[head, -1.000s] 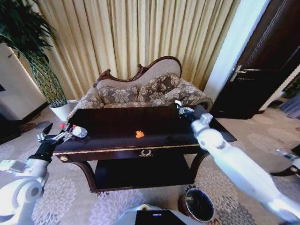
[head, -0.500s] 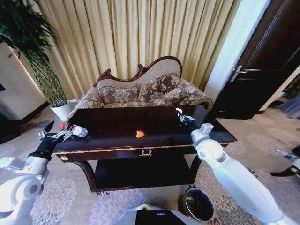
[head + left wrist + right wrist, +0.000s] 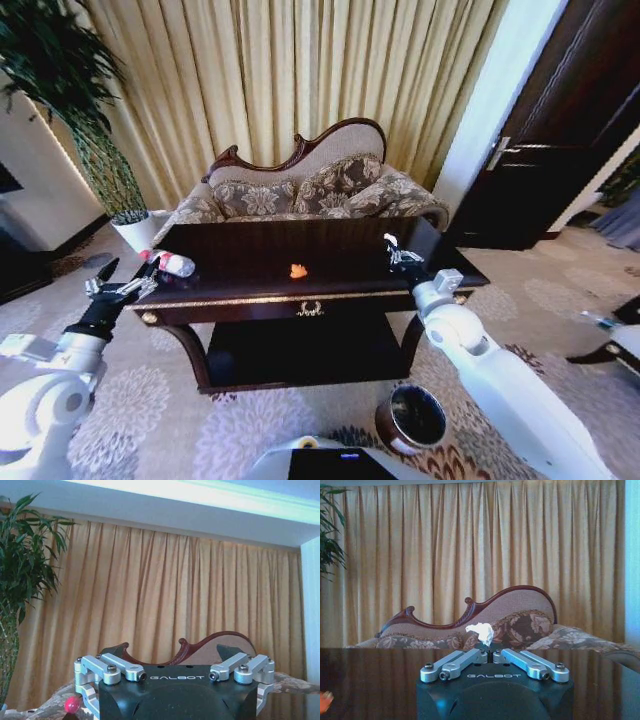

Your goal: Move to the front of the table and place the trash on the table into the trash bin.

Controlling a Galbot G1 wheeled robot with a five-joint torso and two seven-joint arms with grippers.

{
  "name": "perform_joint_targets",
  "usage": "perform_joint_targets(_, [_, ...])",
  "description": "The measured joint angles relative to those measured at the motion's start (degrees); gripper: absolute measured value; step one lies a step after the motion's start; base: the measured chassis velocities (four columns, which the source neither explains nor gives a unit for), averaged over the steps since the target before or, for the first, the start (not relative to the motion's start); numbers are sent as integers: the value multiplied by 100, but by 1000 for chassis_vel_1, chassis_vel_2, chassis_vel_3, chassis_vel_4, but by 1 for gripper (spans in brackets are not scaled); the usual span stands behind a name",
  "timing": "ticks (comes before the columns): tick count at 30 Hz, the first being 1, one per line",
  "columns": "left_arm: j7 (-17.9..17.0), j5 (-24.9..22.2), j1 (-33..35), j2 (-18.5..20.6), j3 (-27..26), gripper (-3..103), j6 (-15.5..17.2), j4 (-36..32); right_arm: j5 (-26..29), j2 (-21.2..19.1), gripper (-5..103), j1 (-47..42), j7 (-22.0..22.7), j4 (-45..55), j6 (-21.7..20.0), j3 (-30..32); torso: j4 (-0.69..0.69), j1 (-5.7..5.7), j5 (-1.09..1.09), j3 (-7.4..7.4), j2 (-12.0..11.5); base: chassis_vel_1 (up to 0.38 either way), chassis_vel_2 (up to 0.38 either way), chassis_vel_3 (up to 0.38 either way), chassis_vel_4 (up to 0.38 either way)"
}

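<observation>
Here a tiny white scrap (image 3: 480, 632), likely soft and very light, is pinched by the right gripper (image 3: 400, 254) over the table (image 3: 250, 290), while the left gripper (image 3: 122, 290) is spread by the bottle (image 3: 172, 264).

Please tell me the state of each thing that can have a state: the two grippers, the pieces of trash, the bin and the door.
Left gripper: open, at the table's left end, near the bottle.
Right gripper: shut on the white scrap, above the table's right side.
Bottle: lying on its side on the table.
Orange scrap: lying on the table.
Trash bin: upright on the floor, open top.
Door: closed.
</observation>
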Motion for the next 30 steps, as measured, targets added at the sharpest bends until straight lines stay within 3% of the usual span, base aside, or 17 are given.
perform_joint_targets(5, [30, 7, 32, -45, -2, 100, -6, -14, -73, 45, 1, -45, 86, -41, -54, -81, 2, -2, 0, -1, 1, 164, -165, -169, 159])
perform_joint_targets(15, [65, 14, 68, -87, -23, 100, -35, -14, -492, 350, 1, -674, 283, -311, -716, 199, 2, 6, 1, 3, -4, 12, 0, -2, 4])
perform_joint_targets(21, [79, 8, 69, -108, -22, 100, -47, -13, -639, 575, 1, -1460, 163, -499, -1100, 746, 0, 4, 0, 1, -3, -5, 4, 8, -9])
perform_joint_targets(25, [112, 20, 62, -155, 33, 100, -79, 32, -1195, 843, 1, -1901, -232, -1041, -1179, 966, 0, 1, 0, 0, 0, 0, 0, 0, 0])
perform_joint_targets(30, [133, 27, 89, -169, 44, 100, -112, 50, -1620, 1077, 1, -1878, -312, -1809, -1202, 954, 0, 2, 0, 1, -1, 0, 0, 0, 0])
